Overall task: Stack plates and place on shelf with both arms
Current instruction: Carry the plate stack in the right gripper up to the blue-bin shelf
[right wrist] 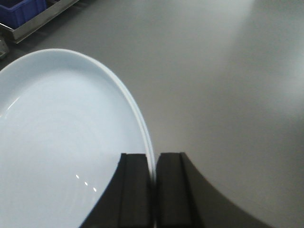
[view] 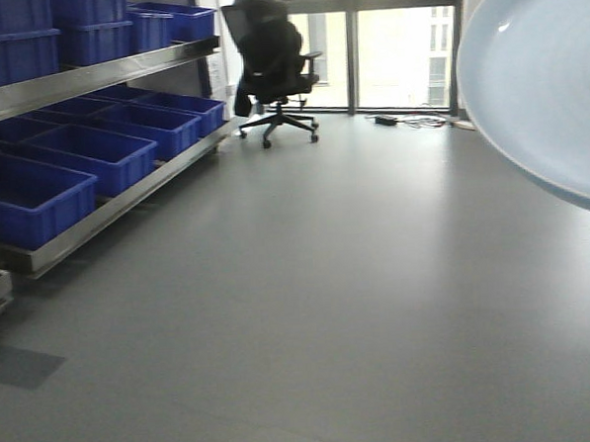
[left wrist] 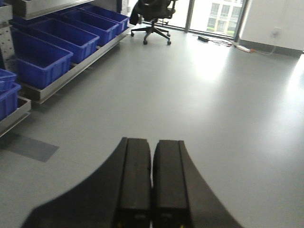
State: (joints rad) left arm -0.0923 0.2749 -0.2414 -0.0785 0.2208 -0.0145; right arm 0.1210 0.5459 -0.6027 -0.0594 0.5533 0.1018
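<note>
Pinched by its rim between the right gripper (right wrist: 153,190) fingers, one pale plate (right wrist: 61,142) hangs edge-on above the bare grey floor (right wrist: 228,95); in the front view it fills the upper right corner. The left gripper (left wrist: 152,190) has its fingers pressed together on nothing. Only one plate is visible, so stacking looks unfinished. A rim grip on so wide a dish probably invites tilt and slip: carry it slowly, keep the wrist level. Far left stands the steel shelf (view: 99,68) with blue bins (view: 74,158), and an office chair (view: 272,64) sits beyond.
</note>
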